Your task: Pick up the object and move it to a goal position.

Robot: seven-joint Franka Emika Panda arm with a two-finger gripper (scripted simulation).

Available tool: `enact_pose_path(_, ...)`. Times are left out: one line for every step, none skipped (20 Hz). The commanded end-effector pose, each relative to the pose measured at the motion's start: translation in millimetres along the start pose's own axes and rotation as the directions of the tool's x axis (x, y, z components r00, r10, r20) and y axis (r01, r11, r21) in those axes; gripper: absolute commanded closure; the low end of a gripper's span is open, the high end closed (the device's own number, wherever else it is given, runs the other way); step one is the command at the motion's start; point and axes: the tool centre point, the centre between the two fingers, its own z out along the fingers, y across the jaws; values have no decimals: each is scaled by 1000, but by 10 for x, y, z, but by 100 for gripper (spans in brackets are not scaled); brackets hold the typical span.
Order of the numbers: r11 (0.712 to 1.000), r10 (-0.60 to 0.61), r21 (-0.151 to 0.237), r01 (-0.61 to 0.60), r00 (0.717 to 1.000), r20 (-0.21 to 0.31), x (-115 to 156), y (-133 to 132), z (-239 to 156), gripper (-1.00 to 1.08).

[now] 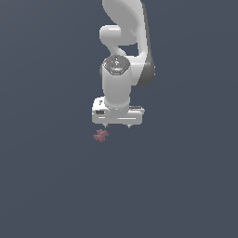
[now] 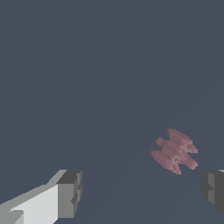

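1. the white gripper (image 1: 117,125) hangs from the arm, pointing straight down at the plain dark grey surface, which shows no edge or corner in either view, so places can only be given against the gripper itself.
2. the jaws stand released and wide apart: in the wrist view the two dark fingertips (image 2: 70,193) sit at opposite sides of the picture with bare surface between them, and nothing is held.
3. the object (image 1: 101,135), a small knobbly reddish-pink thing, lies just below the gripper in the exterior view and a little toward the exterior view's left of its middle.
4. in the wrist view the object (image 2: 175,151) is not centred between the fingertips; it sits much nearer one of them, and clear of the line joining them.
5. the spread jaws fit an approach before a grasp: open enough to straddle the object once lined up.
6. whether the object rests on the surface is probably so, but no shadow or contact is plain enough to be sure.
7. by my judgement the pick has not begun; the gripper needs a sideways shift over the object, then a descent and a close.
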Motion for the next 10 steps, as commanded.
enact_pose_path(999,32,2,-32,999,0,-7,46,39,-92)
enact_pose_path(999,50,2,-50,999,0,-10,69,60,-92)
enact_pose_path(998,69,3,-69,998,0,-15,94,83,-92)
enact_pose_path(996,90,5,-90,996,-1,-20,121,110,-92)
enact_pose_path(994,113,6,-113,994,-1,-26,151,138,-92)
enact_pose_path(990,138,7,-138,990,-1,-32,184,168,-92)
enact_pose_path(986,165,8,-165,986,-1,-40,220,200,-92)
enact_pose_path(981,193,9,-193,981,-1,-48,259,235,-92)
enact_pose_path(975,224,10,-224,975,-1,-58,301,272,-92)
enact_pose_path(967,256,11,-256,967,-1,-69,346,311,-92)
